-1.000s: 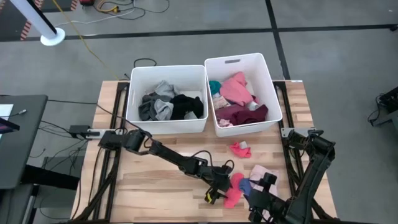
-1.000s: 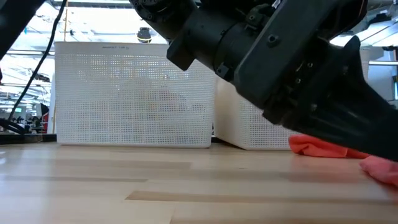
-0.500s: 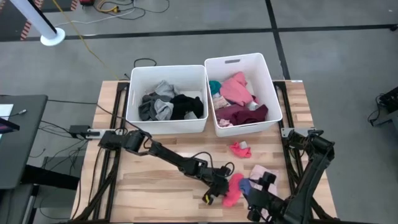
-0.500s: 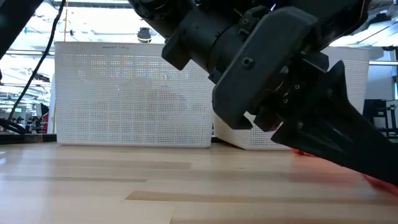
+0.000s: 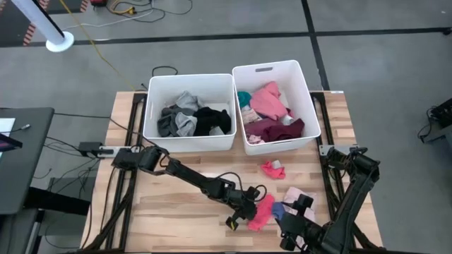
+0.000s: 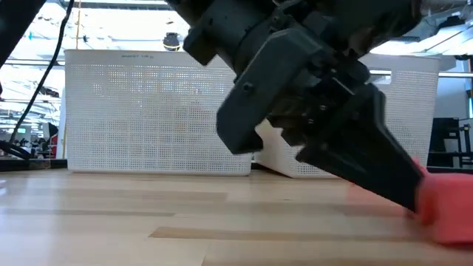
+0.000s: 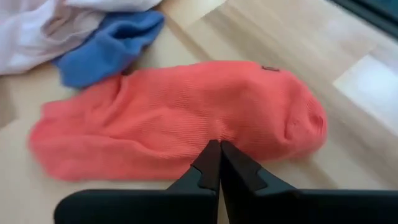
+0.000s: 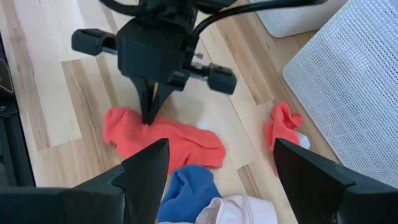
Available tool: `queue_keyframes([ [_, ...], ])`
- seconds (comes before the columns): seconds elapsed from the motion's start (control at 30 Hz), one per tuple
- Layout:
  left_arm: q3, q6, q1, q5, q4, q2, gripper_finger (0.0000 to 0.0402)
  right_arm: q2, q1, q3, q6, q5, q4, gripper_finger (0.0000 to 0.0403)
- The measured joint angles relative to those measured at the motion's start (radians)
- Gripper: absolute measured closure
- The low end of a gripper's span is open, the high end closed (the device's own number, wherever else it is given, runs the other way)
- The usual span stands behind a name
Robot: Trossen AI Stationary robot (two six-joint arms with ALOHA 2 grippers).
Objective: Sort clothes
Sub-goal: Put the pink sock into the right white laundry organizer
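We see the left claw (image 7: 219, 163) pinched tight on the edge of a coral sock (image 7: 180, 118), which lies flat on the counter (image 5: 176, 204) w/ a blue sock (image 7: 109, 46) and a pale pink garment (image 8: 239, 210) just beside it. Right claw (image 8: 214, 180) hangs wide apart, holding nothing, near the coral sock. Another pink piece (image 5: 273, 168) lies btw. the coral sock and the white bins (image 5: 189, 144), which hold more clothes (image 5: 272, 113).

Coral-pink sock (image 7: 180, 127), blue sock (image 7: 109, 46)
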Motion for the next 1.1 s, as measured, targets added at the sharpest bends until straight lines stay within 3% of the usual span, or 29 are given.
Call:
queue_keyframes([
  [0.5, -0.001, 0.140, -0.027, -0.205, -0.152, -0.205, 0.0401, 0.000, 0.000, 0.000, 0.000, 0.001, 0.015, 0.0101],
  [0.67, -0.001, 0.184, -0.034, -0.291, -0.215, -0.265, 0.0401, 0.000, -0.008, 0.000, -0.010, 0.067, 0.041, 0.0101],
  [0.87, -0.001, 0.228, -0.034, -0.386, -0.274, -0.361, 0.0401, 0.000, -0.037, 0.000, -0.182, 0.202, 0.139, 0.0101],
  [1.1, -0.001, 0.247, -0.025, -0.435, -0.319, -0.503, 0.0401, 0.000, -0.105, 0.001, -0.353, 0.270, 0.187, 0.0101],
])
